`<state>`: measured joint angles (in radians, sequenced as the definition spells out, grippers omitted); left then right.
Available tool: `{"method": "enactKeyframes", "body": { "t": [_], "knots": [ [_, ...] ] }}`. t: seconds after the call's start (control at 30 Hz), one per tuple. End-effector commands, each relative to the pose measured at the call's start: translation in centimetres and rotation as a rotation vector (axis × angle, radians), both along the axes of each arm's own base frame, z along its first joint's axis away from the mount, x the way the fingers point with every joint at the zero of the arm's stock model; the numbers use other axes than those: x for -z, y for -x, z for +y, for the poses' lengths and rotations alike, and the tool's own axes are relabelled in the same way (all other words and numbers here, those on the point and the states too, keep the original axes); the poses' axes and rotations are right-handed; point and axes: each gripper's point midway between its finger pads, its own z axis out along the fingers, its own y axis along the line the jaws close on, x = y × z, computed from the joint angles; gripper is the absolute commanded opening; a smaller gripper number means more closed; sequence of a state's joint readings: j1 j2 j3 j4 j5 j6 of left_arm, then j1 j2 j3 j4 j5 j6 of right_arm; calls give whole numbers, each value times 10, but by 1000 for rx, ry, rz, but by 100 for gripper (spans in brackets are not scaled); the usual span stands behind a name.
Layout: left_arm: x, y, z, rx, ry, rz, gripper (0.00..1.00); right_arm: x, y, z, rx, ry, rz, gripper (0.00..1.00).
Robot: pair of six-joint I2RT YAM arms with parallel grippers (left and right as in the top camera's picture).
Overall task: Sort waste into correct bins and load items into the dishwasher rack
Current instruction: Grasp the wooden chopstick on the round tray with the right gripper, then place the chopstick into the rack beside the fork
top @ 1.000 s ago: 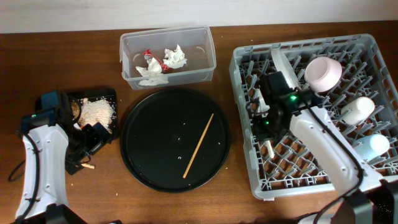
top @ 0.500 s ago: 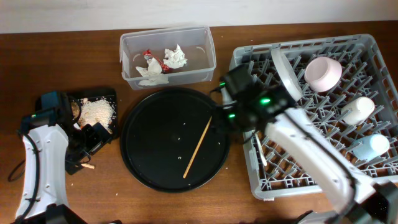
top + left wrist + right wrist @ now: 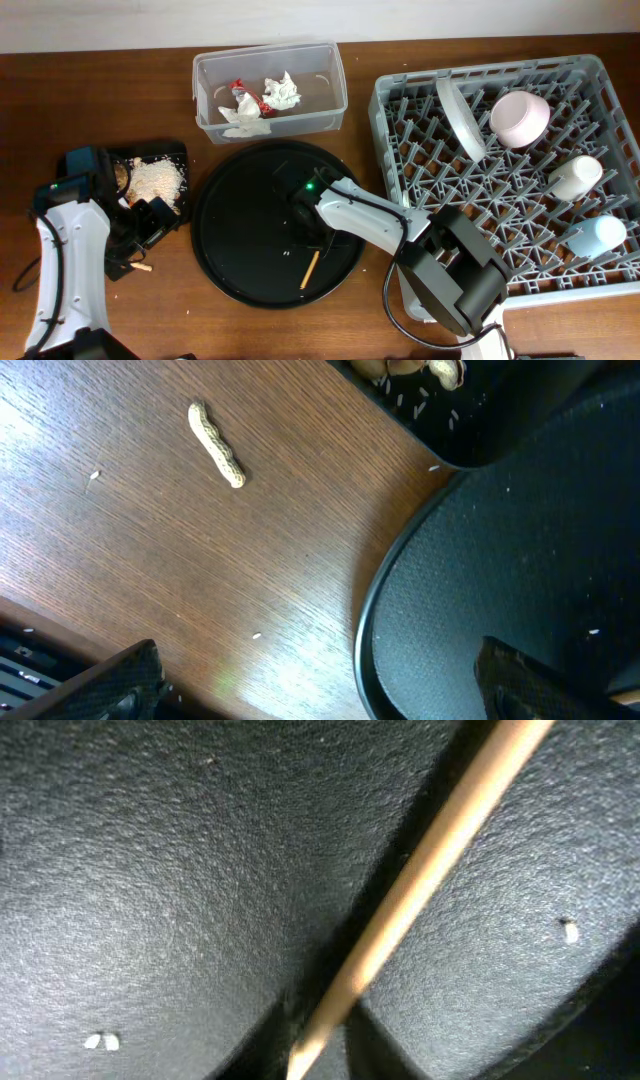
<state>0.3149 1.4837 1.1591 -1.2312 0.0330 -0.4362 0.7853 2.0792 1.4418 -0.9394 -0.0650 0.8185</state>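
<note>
The stick (image 3: 310,270) lies on the round tray (image 3: 235,250), and only its lower end shows, pointing toward 5 o'clock of the tray. The rest is hidden under the right pincer (image 3: 310,232), which hangs low just right of the tray's middle. In the right wrist view the stick (image 3: 430,870) runs as a pale diagonal across the rough black surface, with a few white crumbs (image 3: 100,1041) beside it. The view is close and dark there, but that pincer is closing on the stick.

At 12 o'clock from the round tray sits the clear tub (image 3: 335,80), holding white napkins (image 3: 282,92) and a red wrapper (image 3: 240,88). At 9 o'clock is the black tray (image 3: 150,152) with beige scraps (image 3: 157,180) piled in it. At 3 o'clock stands the rack (image 3: 400,240). It carries a plate (image 3: 460,118) on edge, a pink bowl (image 3: 520,117), a white cup (image 3: 575,177) and a blue cup (image 3: 597,237).

The left pincer (image 3: 150,220) hovers at the black tray's 5 o'clock corner. Its fingers (image 3: 100,690) are spread wide over the bare desk (image 3: 150,560). A nut-like lump (image 3: 215,445) lies on the wood, apart from both trays.
</note>
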Motion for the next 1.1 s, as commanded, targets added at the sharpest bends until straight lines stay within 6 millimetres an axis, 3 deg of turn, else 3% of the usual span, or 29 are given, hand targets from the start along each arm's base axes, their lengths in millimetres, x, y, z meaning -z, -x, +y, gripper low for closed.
{"method": "enactKeyframes", "body": {
  "t": [0.0,0.1,0.17,0.23,0.33,0.43,0.5,0.57,0.63,0.73,0.83,0.93,1.07],
  "knots": [
    [-1,0,0,20,-9,-4,99,16,4,0,0,23,25,4],
    [-1,0,0,20,-9,-4,99,3,2,2,0,7,9,4],
    [-1,0,0,20,-9,-4,99,-29,-7,7,7,-47,-45,4],
    [-1,0,0,20,-9,-4,99,-84,-25,1,12,-119,-130,4],
    [-1,0,0,20,-9,-4,99,-143,-32,-34,18,-147,-209,4],
    [-1,0,0,20,-9,-4,99,-175,-28,-106,-42,-42,-237,4],
    [-1,0,0,20,-9,-4,99,-176,-16,-155,-137,28,-143,4],
    [-1,0,0,20,-9,-4,99,-166,-13,-187,-117,73,-85,4],
    [-1,0,0,20,-9,-3,99,-152,-11,-206,-91,113,-56,4],
    [-1,0,0,20,-9,-4,99,-122,-5,-204,-137,84,-23,4],
    [-1,0,0,20,-9,-4,99,-107,-7,-204,-151,80,-35,4],
    [-1,0,0,20,-9,-4,99,-103,-8,-204,-151,80,-40,32],
    [-1,0,0,20,-9,-3,99,-110,-11,-202,-149,71,-63,44]
  ]
}}
